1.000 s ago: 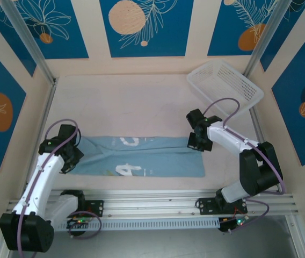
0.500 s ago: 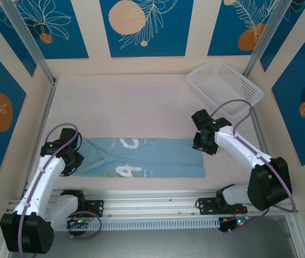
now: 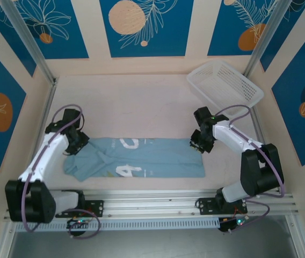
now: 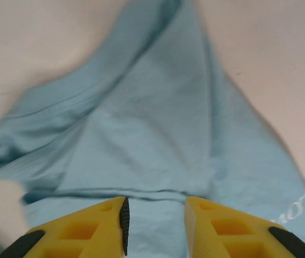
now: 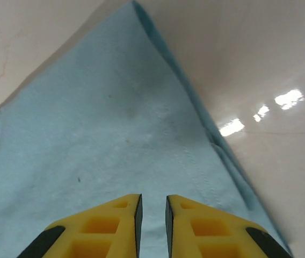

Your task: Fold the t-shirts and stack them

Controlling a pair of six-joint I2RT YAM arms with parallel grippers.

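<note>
Folding step, partway through. The sky-blue t-shirt [image 3: 142, 158] lies near the front edge of the bench [image 3: 131, 105] as a long band with its lettering up. My left end effector [image 3: 77, 144] hovers over the bunched sleeve end, jaws parted and gripping nothing. My right end effector [image 3: 198, 144] sits at the band's far right corner, jaws barely parted and likewise empty. Next, I judge, each must pinch a cloth edge cleanly for the crosswise fold. The white basket [image 3: 249, 88], at the far right, holds nothing that I can see.
</note>
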